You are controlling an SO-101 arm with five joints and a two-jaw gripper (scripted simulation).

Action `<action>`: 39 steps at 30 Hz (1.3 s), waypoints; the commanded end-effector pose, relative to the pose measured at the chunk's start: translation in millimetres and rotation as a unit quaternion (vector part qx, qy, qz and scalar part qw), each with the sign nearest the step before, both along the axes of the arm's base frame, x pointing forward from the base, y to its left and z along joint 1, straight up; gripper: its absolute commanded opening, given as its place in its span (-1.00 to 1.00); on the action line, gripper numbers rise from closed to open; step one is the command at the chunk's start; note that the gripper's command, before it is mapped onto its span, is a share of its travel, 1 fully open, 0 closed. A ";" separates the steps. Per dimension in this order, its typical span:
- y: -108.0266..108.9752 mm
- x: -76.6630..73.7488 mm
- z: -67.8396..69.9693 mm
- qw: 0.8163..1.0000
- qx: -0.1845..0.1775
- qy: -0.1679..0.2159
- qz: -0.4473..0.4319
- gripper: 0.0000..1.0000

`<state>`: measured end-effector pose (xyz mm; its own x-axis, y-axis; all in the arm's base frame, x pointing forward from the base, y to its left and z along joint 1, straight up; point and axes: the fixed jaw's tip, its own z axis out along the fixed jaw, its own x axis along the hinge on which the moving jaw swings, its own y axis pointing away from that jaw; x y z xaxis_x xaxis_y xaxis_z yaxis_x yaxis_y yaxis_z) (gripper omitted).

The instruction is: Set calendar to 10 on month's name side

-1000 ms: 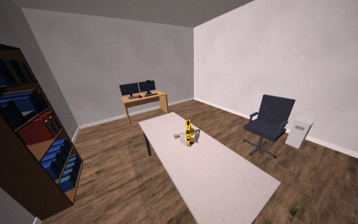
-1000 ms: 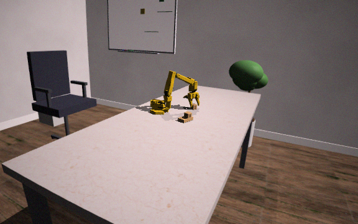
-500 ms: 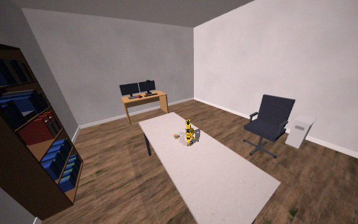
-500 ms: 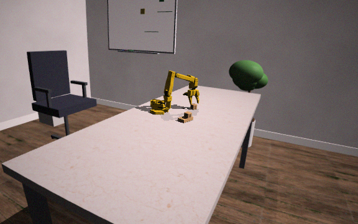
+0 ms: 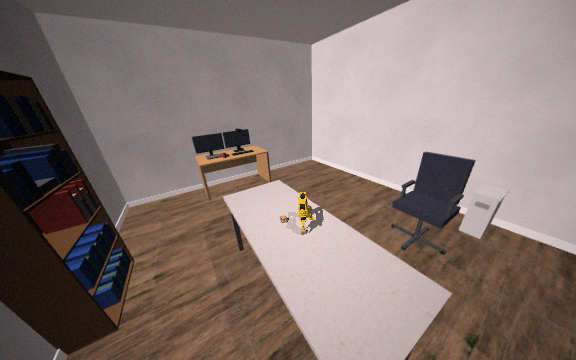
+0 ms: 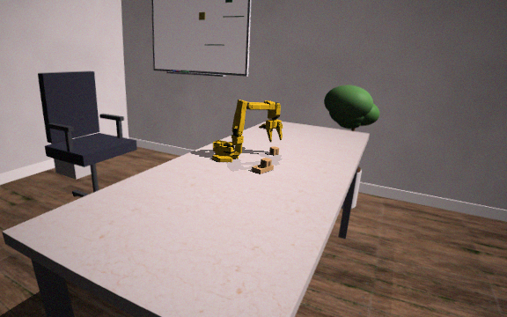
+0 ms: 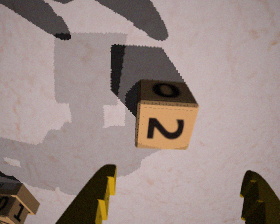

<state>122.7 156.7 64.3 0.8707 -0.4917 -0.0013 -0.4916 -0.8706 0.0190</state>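
The loose wooden cube (image 6: 274, 151) (image 7: 166, 126) (image 5: 303, 232) stands on the table. In the wrist view its lit face shows a 2 turned on its side, and a shaded face beside it shows a 0. My gripper (image 6: 276, 139) (image 7: 179, 170) is open and empty, and hangs above this cube. The wooden tray (image 6: 258, 170) lies on the table and holds the other cube (image 6: 266, 163) (image 7: 8, 206). At the lower left of the wrist view, this cube shows a 0 and a 1, beside a dark strip with small, unreadable lettering. The tray is partly cut off there.
The white table (image 5: 348, 270) (image 6: 183, 220) bears the arm, whose base (image 6: 223, 158) stands by the edge on the chair's side. Shadows of the arm fall around the loose cube. The office chair (image 5: 433, 190) (image 6: 77, 119) stands beyond that edge.
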 end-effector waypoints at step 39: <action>8.5 4.5 84.1 0.973 0.185 -0.140 0.003 -0.30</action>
